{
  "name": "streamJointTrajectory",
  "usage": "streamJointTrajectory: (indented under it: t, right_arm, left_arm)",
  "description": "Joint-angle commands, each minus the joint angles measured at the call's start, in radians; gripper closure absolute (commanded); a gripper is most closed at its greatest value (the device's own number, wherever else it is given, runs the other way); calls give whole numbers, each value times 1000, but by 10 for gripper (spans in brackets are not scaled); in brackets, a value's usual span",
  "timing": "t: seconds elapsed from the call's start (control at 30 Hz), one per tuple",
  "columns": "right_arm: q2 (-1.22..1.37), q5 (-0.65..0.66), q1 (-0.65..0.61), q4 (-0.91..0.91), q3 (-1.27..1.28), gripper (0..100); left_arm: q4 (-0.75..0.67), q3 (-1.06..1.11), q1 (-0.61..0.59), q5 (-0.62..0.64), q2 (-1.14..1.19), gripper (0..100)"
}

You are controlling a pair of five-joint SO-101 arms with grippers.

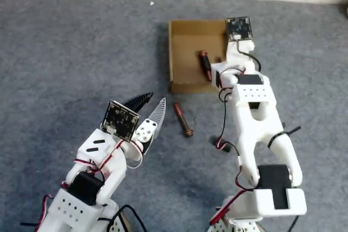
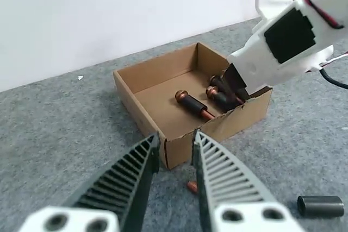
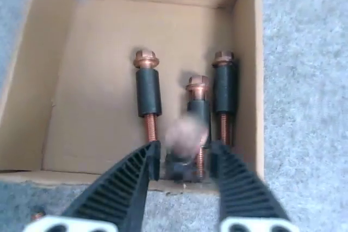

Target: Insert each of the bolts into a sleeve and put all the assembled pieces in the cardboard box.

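Note:
The cardboard box sits on the grey carpet at the back. Four bolt-in-sleeve pieces lie inside it: one apart, one by the side wall, a middle one, and a blurred one over it. My right gripper hangs open over the box's near wall, its fingertips either side of the blurred piece. A bare copper bolt lies on the carpet in front of the box. My left gripper is open just left of that bolt, pointing at the box. A loose black sleeve lies on the carpet.
The right arm stretches from the front edge to the box, with red and black cables hanging beside it. Open carpet lies left of the box and behind the left arm. A pale wall runs behind the table.

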Motion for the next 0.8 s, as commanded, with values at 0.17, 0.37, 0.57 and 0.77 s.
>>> streamJointTrajectory:
  t: [0.17, 0.37, 0.57, 0.77]
  right_arm:
    - [-105, -3, 5, 76, -61, 804]
    - [-295, -3, 2, 260, -48, 829]
    - [-433, 40, -2, 470, 59, 844]
    - [-481, 295, -25, 639, 200, 844]
  left_arm:
    - [-23, -8, -18, -9, 4, 874]
    - [-23, -10, -18, -9, 4, 874]
    - [-23, -10, -19, -9, 4, 874]
    - [-23, -10, -21, -9, -1, 874]
